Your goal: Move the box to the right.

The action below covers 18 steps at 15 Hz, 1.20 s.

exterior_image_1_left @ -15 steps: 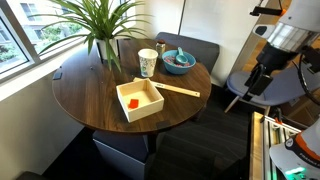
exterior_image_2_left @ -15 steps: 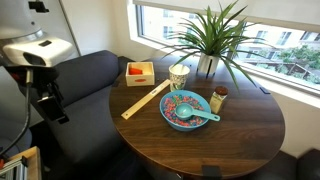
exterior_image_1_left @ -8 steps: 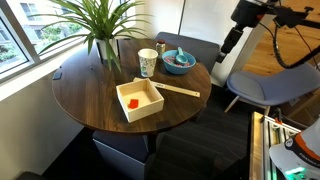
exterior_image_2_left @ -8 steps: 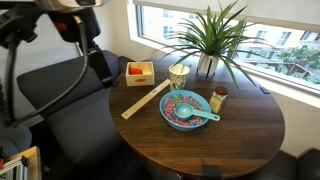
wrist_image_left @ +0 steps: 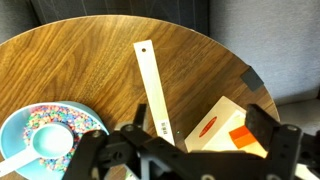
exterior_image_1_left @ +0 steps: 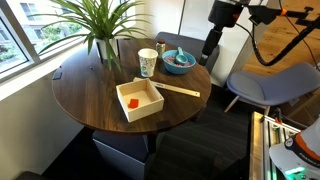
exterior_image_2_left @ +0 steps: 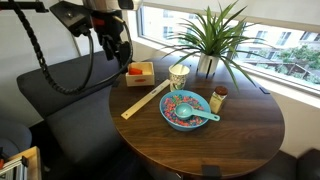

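The box (exterior_image_1_left: pixel 146 106) is a shallow pale wooden square with a small red-orange item (exterior_image_1_left: pixel 133 101) inside. It stands on the round dark wooden table (exterior_image_1_left: pixel 90 95) and shows in both exterior views (exterior_image_2_left: pixel 140 73). In the wrist view the box (wrist_image_left: pixel 212 122) lies at the lower right, partly behind the fingers. My gripper (exterior_image_1_left: pixel 210 46) hangs in the air above the table's edge near the blue bowl, open and empty. It is also in an exterior view (exterior_image_2_left: pixel 119 53) and the wrist view (wrist_image_left: pixel 180 142).
A flat pale wooden stick (exterior_image_1_left: pixel 180 90) lies beside the box. A paper cup (exterior_image_1_left: pixel 148 62), a blue bowl (exterior_image_1_left: pixel 179 60) with a spoon, a small jar (exterior_image_2_left: pixel 218 99) and a potted plant (exterior_image_1_left: pixel 100 30) stand on the table. Dark chairs (exterior_image_2_left: pixel 60 85) surround it.
The arm has swung from low beside the table up and in over the table's edge, toward the bowl and box. The objects on the table have not moved.
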Available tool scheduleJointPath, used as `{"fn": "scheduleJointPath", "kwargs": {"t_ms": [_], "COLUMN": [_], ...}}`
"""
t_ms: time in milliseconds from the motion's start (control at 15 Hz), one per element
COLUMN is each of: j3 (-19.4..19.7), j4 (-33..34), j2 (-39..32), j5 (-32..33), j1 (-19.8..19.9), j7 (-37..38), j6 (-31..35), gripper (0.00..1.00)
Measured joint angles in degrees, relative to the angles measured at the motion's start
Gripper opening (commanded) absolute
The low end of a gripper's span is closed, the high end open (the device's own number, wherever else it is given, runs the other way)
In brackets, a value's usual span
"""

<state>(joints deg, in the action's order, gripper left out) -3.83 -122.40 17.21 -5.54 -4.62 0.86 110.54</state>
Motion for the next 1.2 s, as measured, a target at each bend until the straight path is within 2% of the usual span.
{"fn": "scheduleJointPath", "kwargs": {"t_ms": [133, 400, 800, 1067, 1200], "j3": [0.0, -1.2, -5.4, -5.0, -4.6], "j4": [0.2, 1.8, 10.0, 16.0, 19.0], "j2": [0.0, -3.4, -15.3, -22.3, -25.6], "j5": [-0.9, -1.3, 0.8, 4.4, 5.7], "j1": [0.1, 0.3, -0.1, -0.6, -1.1], "j7": [1.5, 14.6, 38.5, 52.1, 57.2], "j6": [0.0, 0.5, 3.4, 2.6, -0.2], "gripper": [1.0, 1.0, 1.0, 1.0, 1.0]}}
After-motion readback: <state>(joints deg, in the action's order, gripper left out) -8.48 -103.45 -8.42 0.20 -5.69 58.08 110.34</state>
